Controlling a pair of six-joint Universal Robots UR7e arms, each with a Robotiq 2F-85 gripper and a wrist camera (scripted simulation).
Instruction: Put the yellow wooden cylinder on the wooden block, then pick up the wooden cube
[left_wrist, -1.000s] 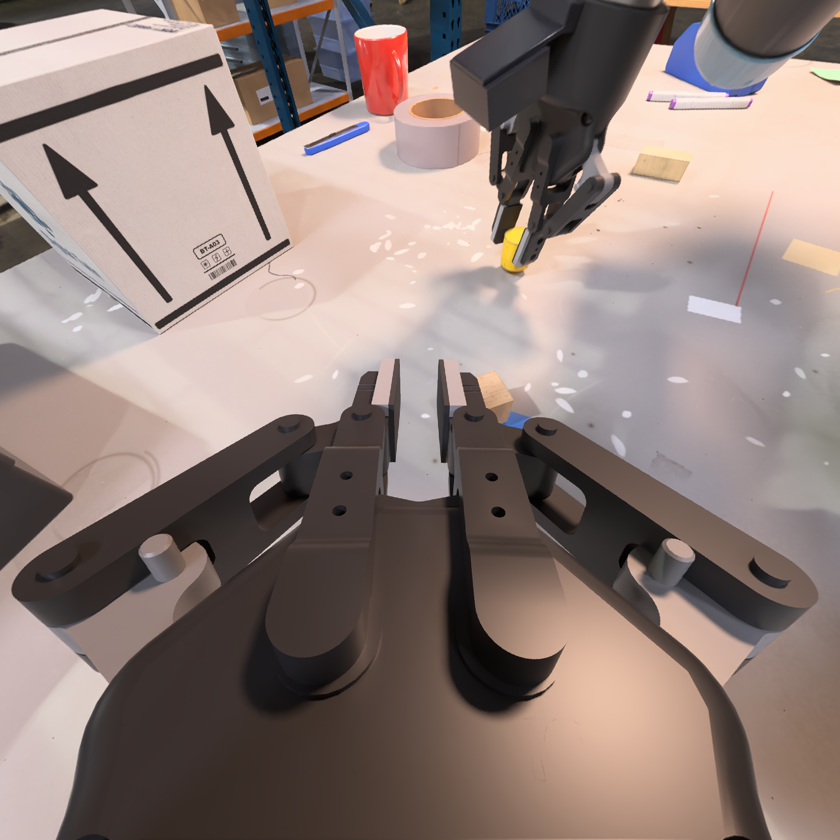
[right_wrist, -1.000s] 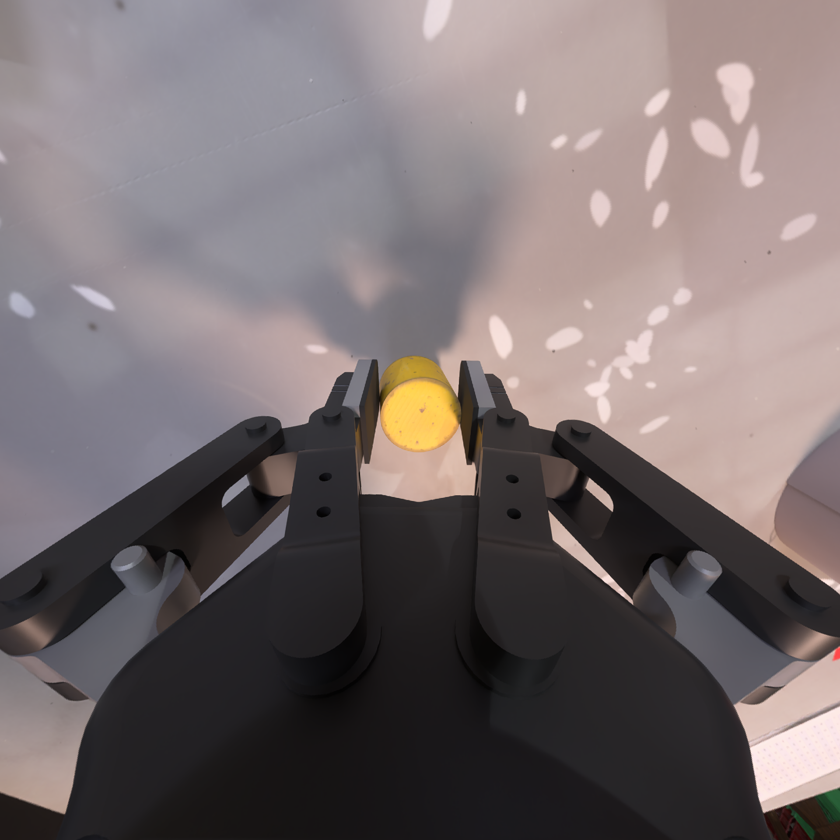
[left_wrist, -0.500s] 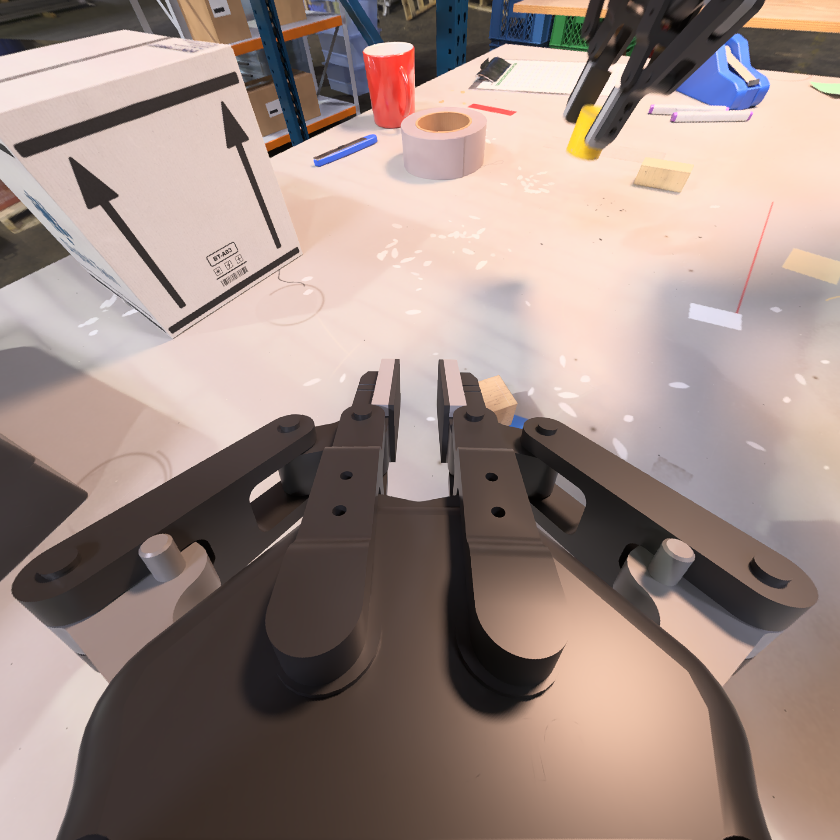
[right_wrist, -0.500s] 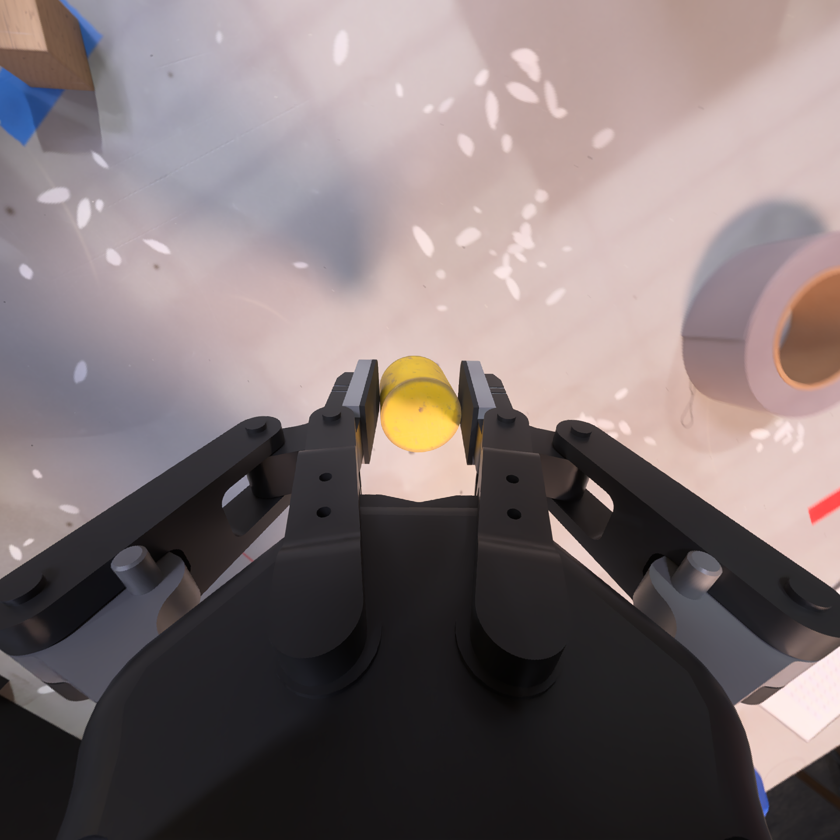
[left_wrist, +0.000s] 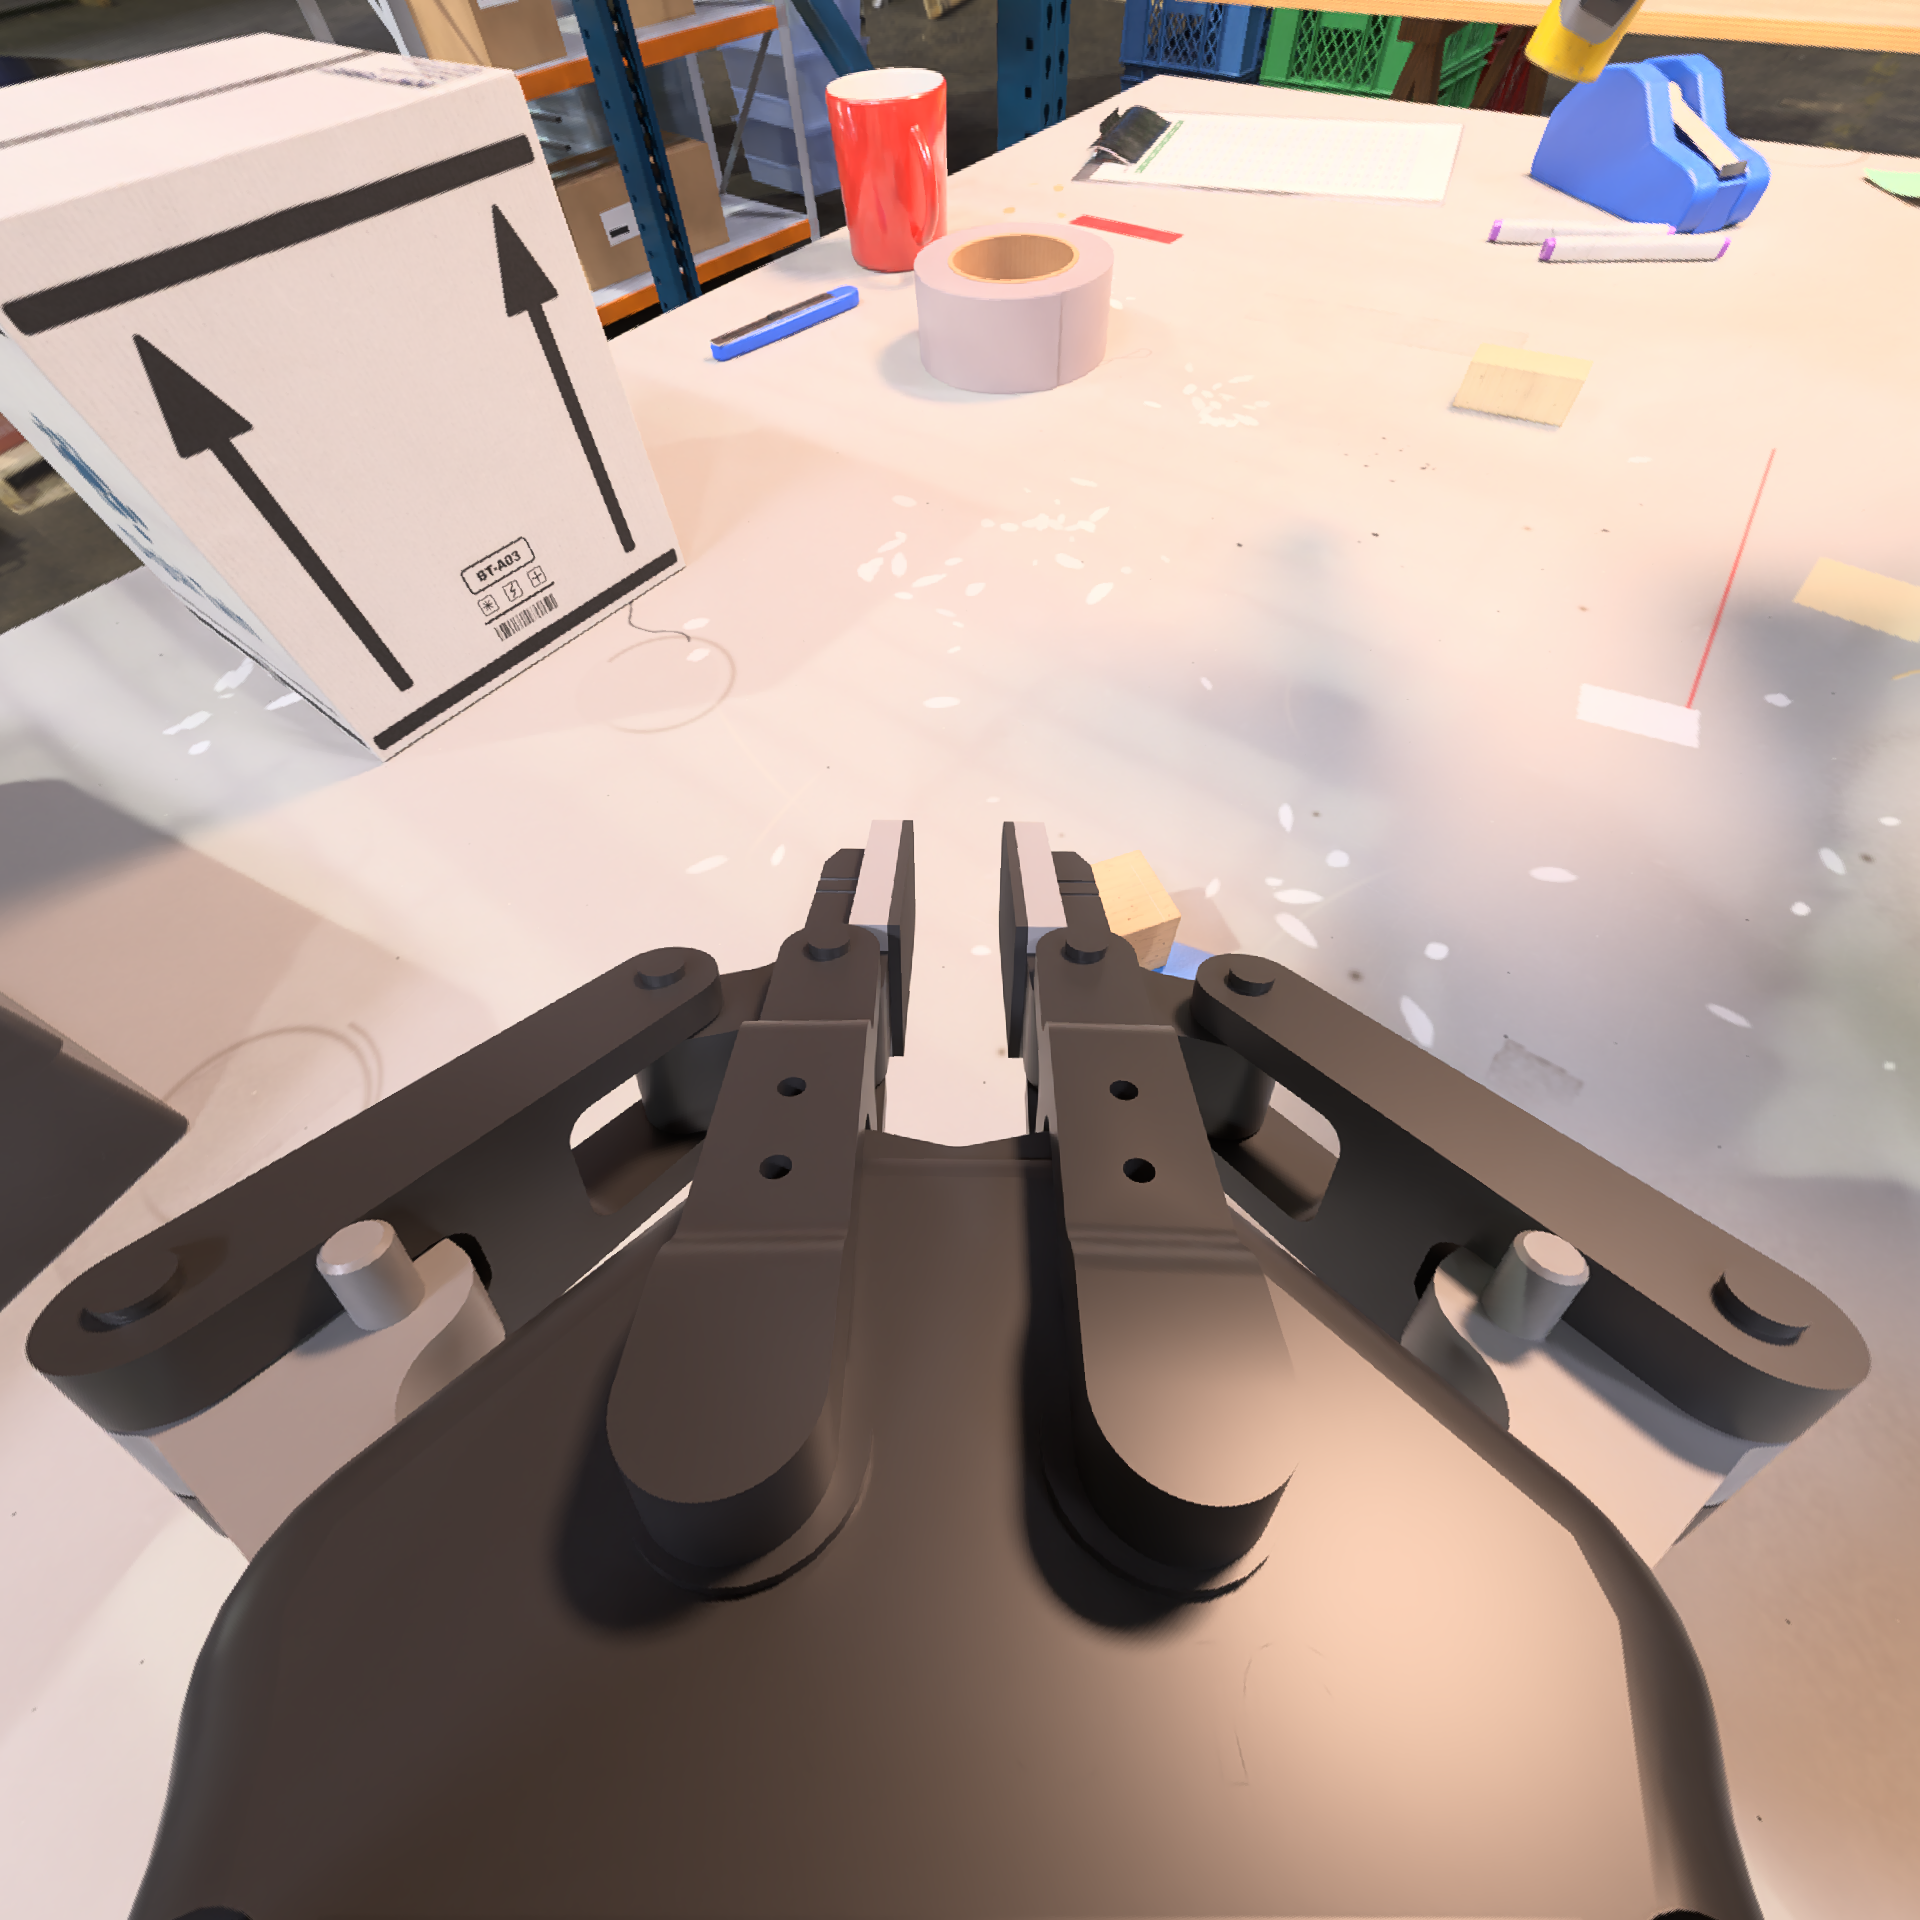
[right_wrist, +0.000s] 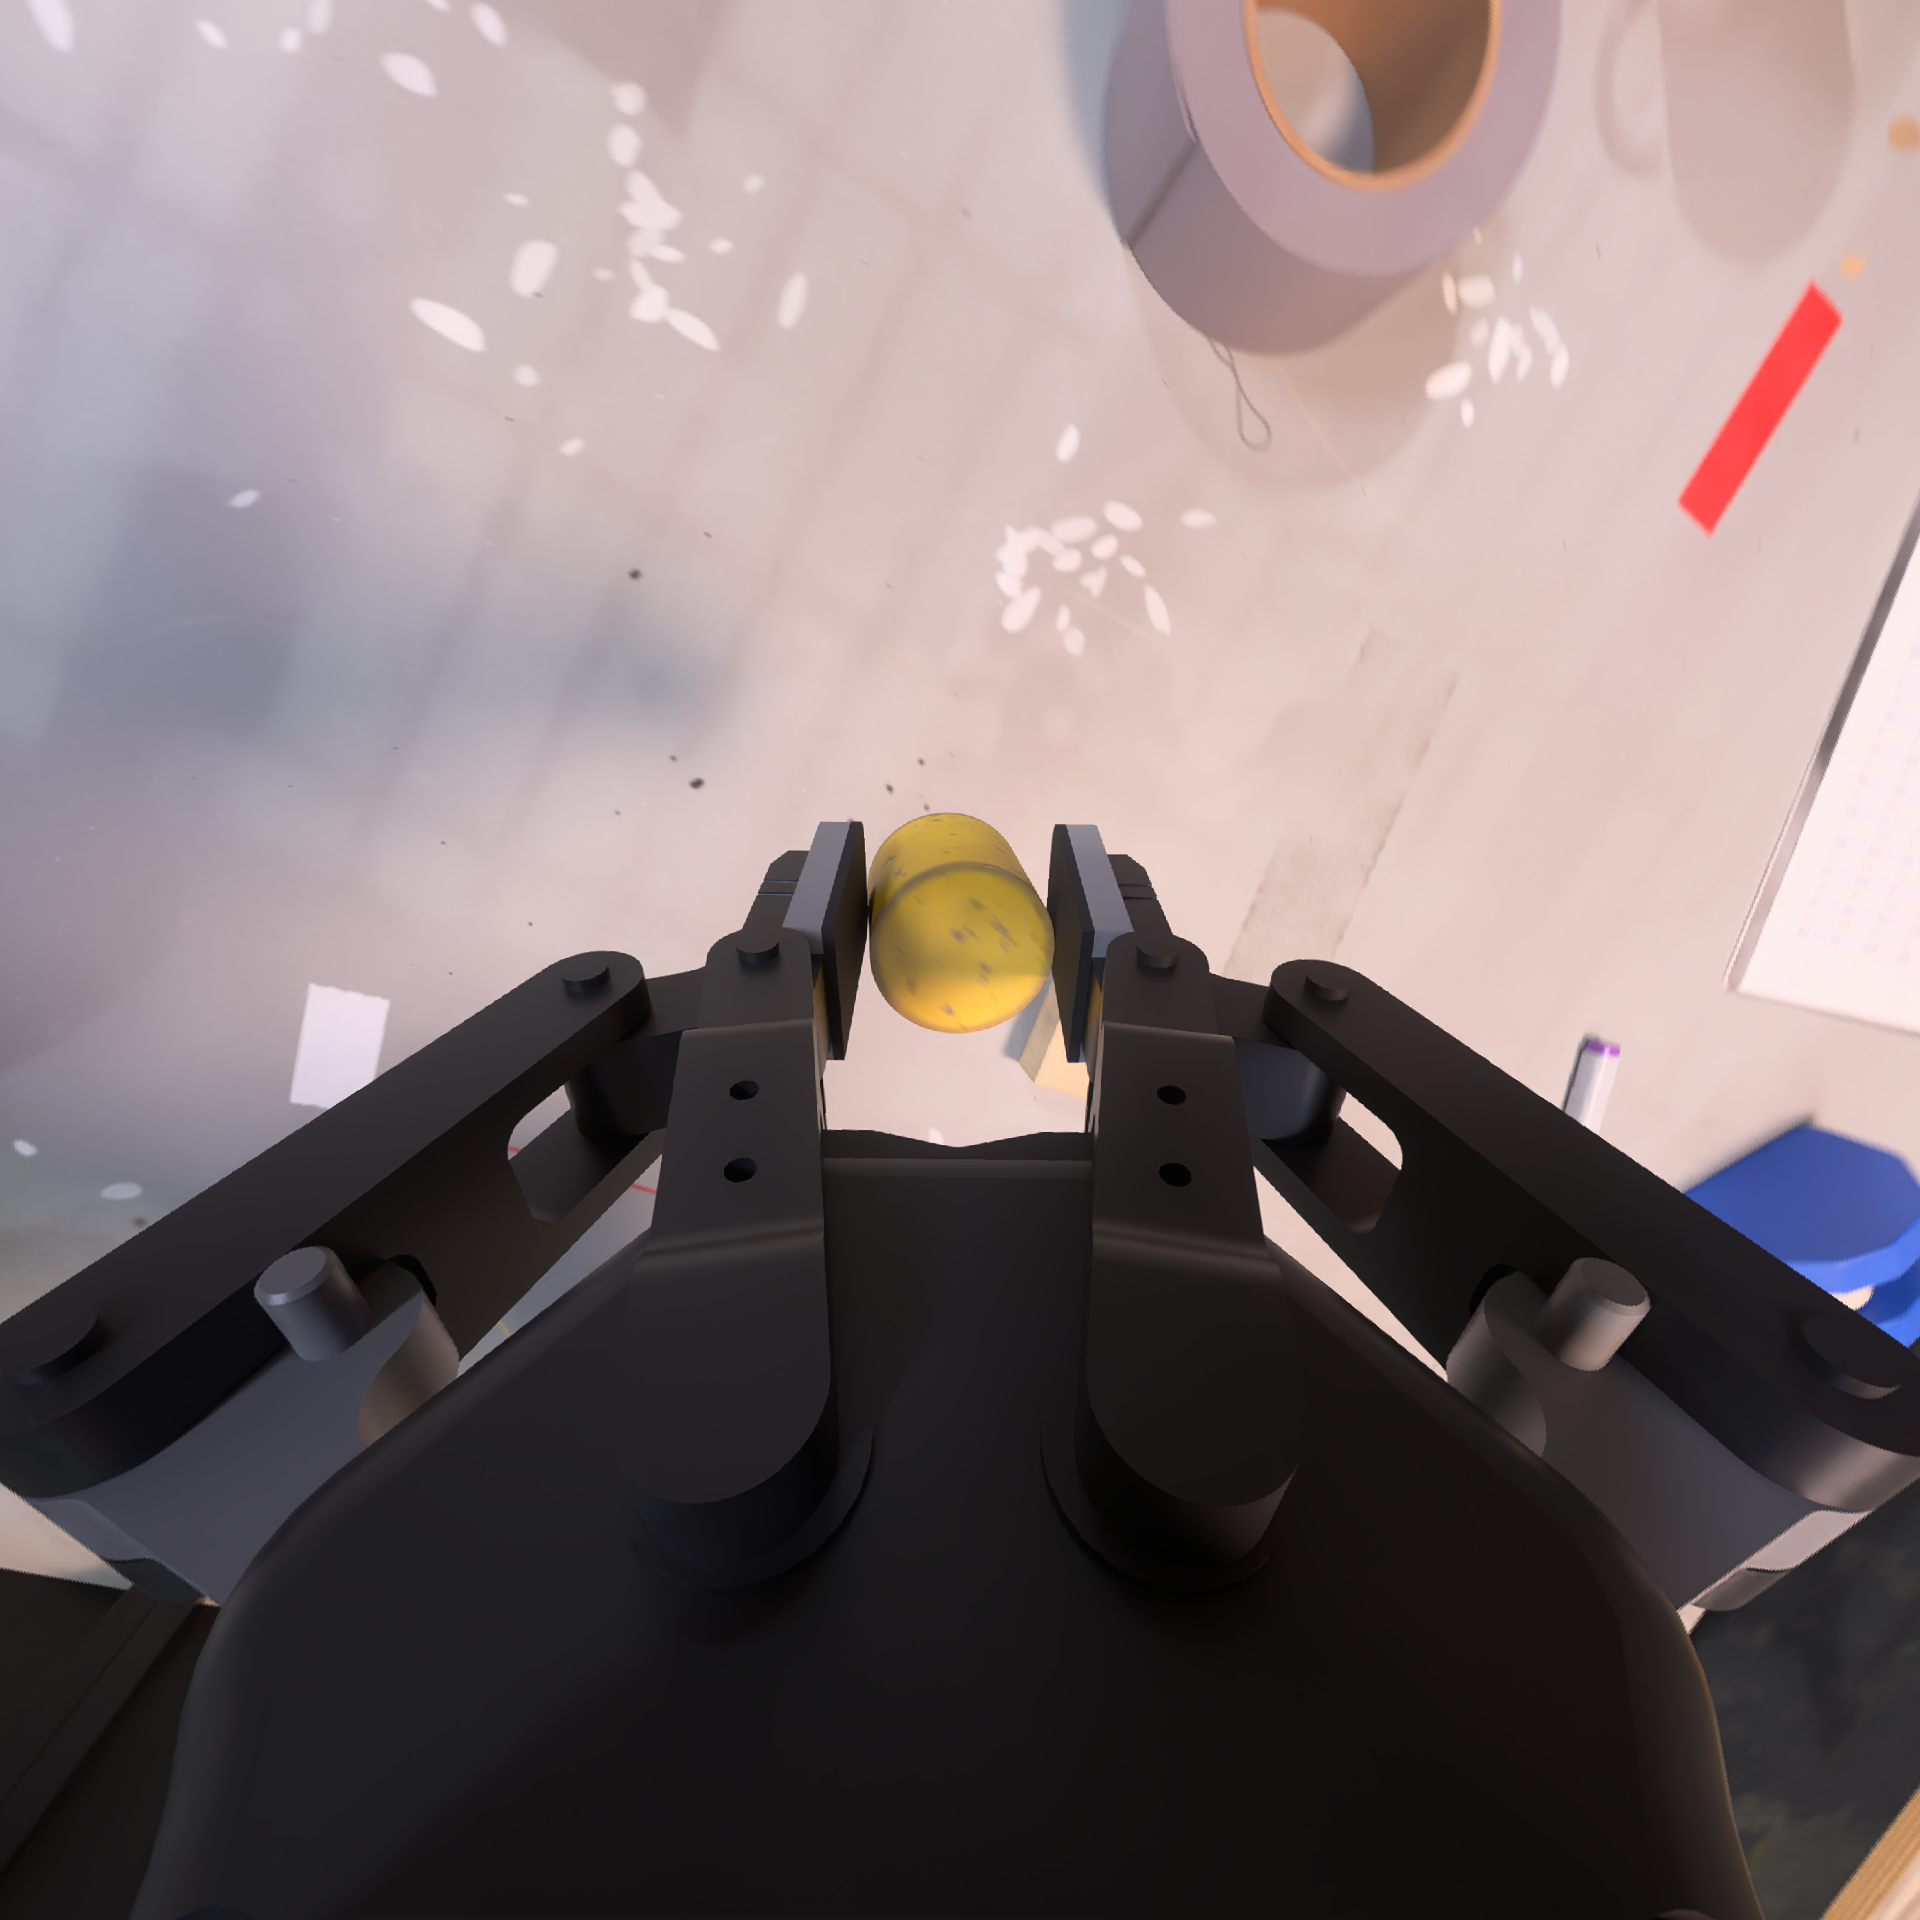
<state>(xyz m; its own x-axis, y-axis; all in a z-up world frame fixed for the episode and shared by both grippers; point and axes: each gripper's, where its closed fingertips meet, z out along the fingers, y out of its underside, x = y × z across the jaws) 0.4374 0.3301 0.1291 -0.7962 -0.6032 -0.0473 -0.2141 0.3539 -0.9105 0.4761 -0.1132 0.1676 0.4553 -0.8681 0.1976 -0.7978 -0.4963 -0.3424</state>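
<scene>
My right gripper (right_wrist: 956, 883) is shut on the yellow wooden cylinder (right_wrist: 956, 925) and holds it high above the table. In the left wrist view the cylinder (left_wrist: 1569, 36) shows at the top right edge, above the far side. The pale wooden block (left_wrist: 1519, 384) lies flat at the far right; a corner of it (right_wrist: 1039, 1049) shows just under the cylinder. The small wooden cube (left_wrist: 1138, 904) sits on a blue tape patch, right beside my left gripper's right finger. My left gripper (left_wrist: 956, 873) is low over the table, its pads a narrow gap apart with nothing between them.
A cardboard box (left_wrist: 312, 364) stands at the left. A red mug (left_wrist: 888, 166), a grey tape roll (left_wrist: 1013, 301), a blue knife (left_wrist: 784, 322), a blue tape dispenser (left_wrist: 1652, 145), two markers (left_wrist: 1621, 244) and a paper sheet (left_wrist: 1278, 156) lie at the back.
My right gripper has lifted the yellow cylinder off the table and carried it up and toward the far right, over the wooden block. My left gripper has not moved.
</scene>
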